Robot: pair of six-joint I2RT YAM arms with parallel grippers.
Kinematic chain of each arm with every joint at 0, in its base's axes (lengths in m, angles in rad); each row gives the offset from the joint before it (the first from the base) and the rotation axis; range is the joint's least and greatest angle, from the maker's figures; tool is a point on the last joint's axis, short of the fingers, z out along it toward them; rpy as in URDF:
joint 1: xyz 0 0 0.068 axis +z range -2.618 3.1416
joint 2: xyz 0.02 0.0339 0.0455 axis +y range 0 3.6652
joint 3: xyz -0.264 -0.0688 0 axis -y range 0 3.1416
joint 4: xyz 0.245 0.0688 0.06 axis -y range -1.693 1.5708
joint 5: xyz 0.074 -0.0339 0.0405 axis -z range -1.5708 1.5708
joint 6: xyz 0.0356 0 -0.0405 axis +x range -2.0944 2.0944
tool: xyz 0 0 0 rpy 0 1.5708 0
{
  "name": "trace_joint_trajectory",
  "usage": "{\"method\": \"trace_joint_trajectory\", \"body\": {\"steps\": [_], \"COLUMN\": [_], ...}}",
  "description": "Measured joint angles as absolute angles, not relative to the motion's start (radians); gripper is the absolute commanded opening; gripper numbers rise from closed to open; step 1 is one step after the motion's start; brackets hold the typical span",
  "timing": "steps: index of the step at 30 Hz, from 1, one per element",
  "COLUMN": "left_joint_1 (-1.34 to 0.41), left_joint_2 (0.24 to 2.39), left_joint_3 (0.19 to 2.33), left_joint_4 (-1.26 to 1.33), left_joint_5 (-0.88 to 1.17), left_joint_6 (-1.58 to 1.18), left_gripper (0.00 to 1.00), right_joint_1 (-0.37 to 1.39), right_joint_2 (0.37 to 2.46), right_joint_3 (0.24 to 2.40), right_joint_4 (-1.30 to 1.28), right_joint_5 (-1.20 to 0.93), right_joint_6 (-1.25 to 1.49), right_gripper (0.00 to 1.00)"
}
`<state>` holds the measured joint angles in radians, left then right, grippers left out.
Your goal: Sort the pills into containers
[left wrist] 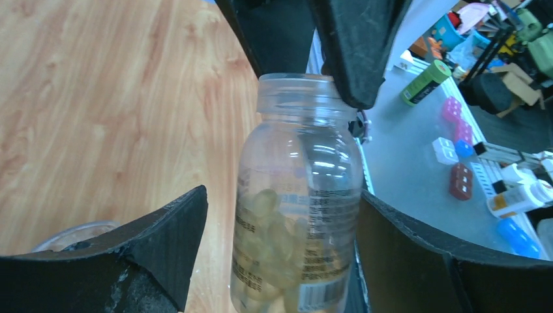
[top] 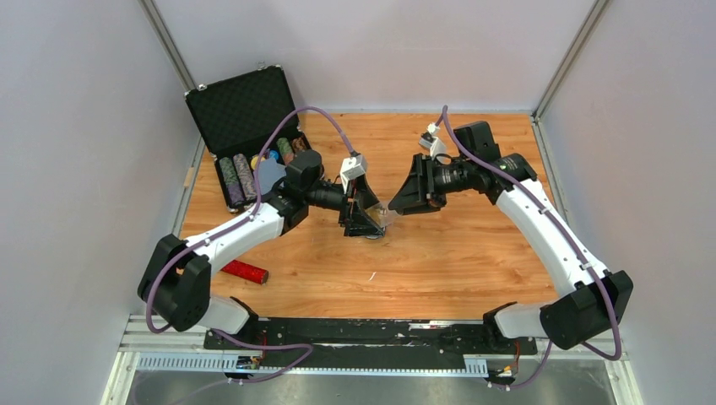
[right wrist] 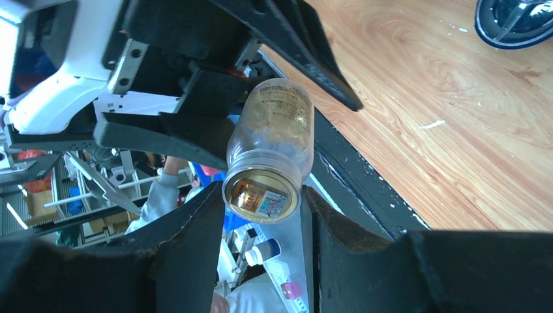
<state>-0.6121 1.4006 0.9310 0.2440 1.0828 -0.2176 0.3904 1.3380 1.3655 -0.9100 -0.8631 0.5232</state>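
In my right wrist view, the small round shallow dish [right wrist: 486,29] lies on the wooden tabletop [top: 473,253]. It is dark-rimmed and silvery-blue inside with dark dividers, and only partly in frame. The right gripper [right wrist: 264,212] has its fingers clamped on the neck of a clear plastic bottle [right wrist: 274,117] of yellowish pills [left wrist: 267,208]. The left gripper [left wrist: 280,195] has its fingers spread around the bottle's body, one of them clear of it.
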Motion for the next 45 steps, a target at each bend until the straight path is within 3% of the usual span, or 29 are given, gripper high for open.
{"method": "trace_joint_trajectory", "body": {"steps": [5, 7, 13, 22, 26, 32, 34, 36, 39, 41, 45], "left_joint_1": [-0.613, -0.614, -0.614, -0.614, -0.614, -0.614, -0.614, -0.614, -0.614, -0.614, -0.614], "left_joint_2": [1.423, 1.422, 1.421, 1.42, 1.42, 1.42, 1.42, 1.42, 1.42, 1.42, 1.415], "left_joint_3": [0.929, 0.929, 0.941, 0.996, 0.996, 0.997, 0.998, 0.998, 1.003, 1.008, 1.009], "left_joint_4": [0.25, 0.254, 0.163, -0.048, -0.069, -0.087, -0.089, -0.093, -0.1, -0.105, -0.121], "left_joint_5": [1.113, 1.117, 1.119, 1.124, 1.124, 1.128, 1.125, 1.119, 1.087, 1.05, 0.961], "left_joint_6": [-0.241, -0.242, -0.196, -0.088, -0.087, -0.076, -0.072, -0.07, -0.065, -0.057, -0.028], "left_gripper": [0.79, 0.84, 0.88, 0.86, 0.75, 0.4, 0.31, 0.23, 0.19, 0.18, 0.18], "right_joint_1": [0.397, 0.398, 0.412, 0.441, 0.445, 0.447, 0.447, 0.447, 0.447, 0.448, 0.448], "right_joint_2": [1.342, 1.342, 1.342, 1.369, 1.382, 1.387, 1.387, 1.387, 1.386, 1.386, 1.386], "right_joint_3": [1.367, 1.367, 1.367, 1.366, 1.359, 1.358, 1.355, 1.353, 1.339, 1.328, 1.325], "right_joint_4": [-0.907, -0.907, -0.907, -0.908, -0.908, -0.904, -0.9, -0.894, -0.883, -0.874, -0.854], "right_joint_5": [-0.884, -0.886, -0.887, -0.864, -0.855, -0.851, -0.852, -0.85, -0.81, -0.774, -0.737], "right_joint_6": [0.516, 0.511, 0.492, 0.458, 0.45, 0.442, 0.442, 0.443, 0.465, 0.492, 0.562], "right_gripper": [0.17, 0.19, 0.2, 0.22, 0.22, 0.26, 0.45, 0.74, 0.87, 0.87, 0.7]}}
